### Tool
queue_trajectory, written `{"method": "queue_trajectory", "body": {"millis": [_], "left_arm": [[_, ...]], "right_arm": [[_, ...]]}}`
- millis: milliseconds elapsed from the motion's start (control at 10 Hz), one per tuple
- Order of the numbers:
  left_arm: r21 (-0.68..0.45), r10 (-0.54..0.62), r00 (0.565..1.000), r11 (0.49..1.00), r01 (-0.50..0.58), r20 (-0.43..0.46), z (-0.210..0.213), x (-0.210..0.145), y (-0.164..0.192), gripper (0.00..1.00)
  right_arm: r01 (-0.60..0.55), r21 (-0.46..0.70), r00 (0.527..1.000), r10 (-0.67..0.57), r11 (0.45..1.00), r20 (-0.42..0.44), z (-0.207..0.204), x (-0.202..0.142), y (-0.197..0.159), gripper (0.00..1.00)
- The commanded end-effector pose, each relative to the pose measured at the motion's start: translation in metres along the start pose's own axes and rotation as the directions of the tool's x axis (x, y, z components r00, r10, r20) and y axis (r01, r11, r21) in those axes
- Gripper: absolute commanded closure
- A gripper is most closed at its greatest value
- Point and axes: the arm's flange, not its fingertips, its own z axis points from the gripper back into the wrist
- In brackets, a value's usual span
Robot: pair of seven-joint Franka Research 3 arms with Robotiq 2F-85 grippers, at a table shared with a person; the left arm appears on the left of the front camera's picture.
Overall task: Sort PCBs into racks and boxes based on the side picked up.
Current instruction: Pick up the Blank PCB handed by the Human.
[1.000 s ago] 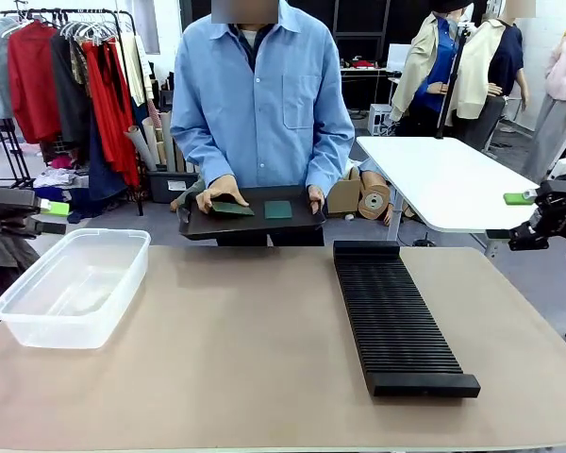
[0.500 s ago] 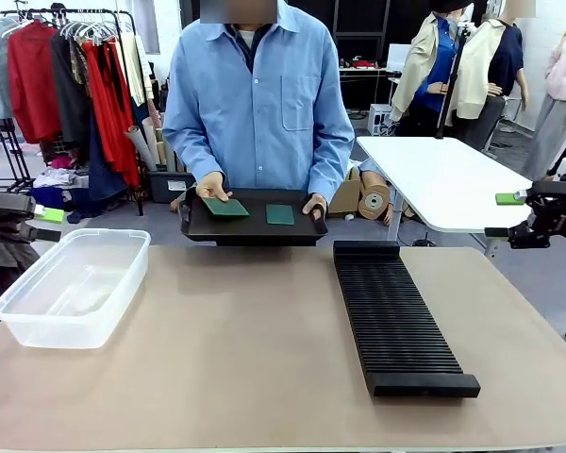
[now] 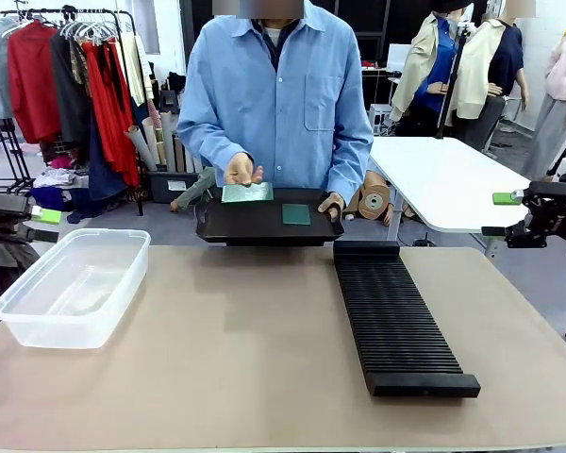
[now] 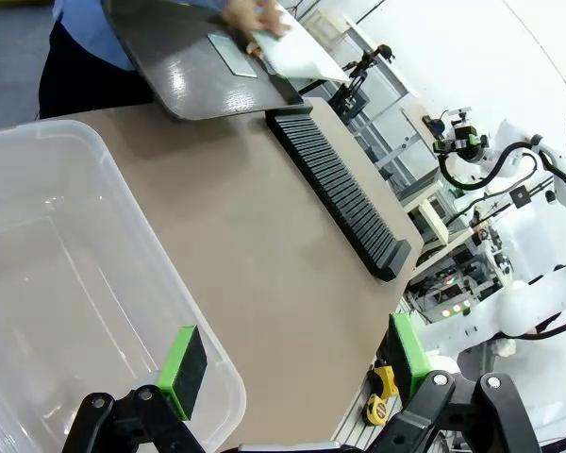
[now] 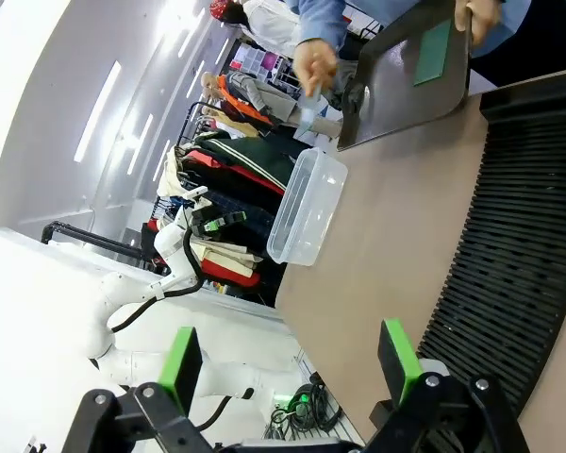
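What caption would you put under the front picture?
A person holds one PCB over a black tray, beyond the clear box and rack.

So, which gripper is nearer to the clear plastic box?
Left. The left gripper hovers close by the box; the right gripper is across the table, past the rack.

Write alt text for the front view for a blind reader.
A person at the table's far side holds a black tray with one PCB on it and another PCB in hand above it. A clear tub sits left, a slotted black rack right.
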Motion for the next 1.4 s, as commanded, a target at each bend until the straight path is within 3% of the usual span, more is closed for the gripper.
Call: {"method": "queue_trajectory", "body": {"millis": [0, 1000, 1300], "left_arm": [[-0.001, -0.001, 1.000, 1.000, 0.001, 0.004, 0.000, 0.001, -0.001, 0.00], [-0.001, -0.001, 1.000, 1.000, 0.001, 0.004, 0.000, 0.001, -0.001, 0.00], [-0.001, -0.001, 1.000, 1.000, 0.001, 0.004, 0.000, 0.001, -0.001, 0.00]], "right_arm": [[0.009, -0.006, 1.000, -0.009, 1.000, -0.010, 0.003, 0.003, 0.003, 0.00], [0.009, -0.006, 1.000, -0.009, 1.000, -0.010, 0.003, 0.003, 0.003, 0.00], [0.011, 0.044, 1.000, -0.010, 0.999, -0.014, -0.016, 0.008, 0.002, 0.00]]}}
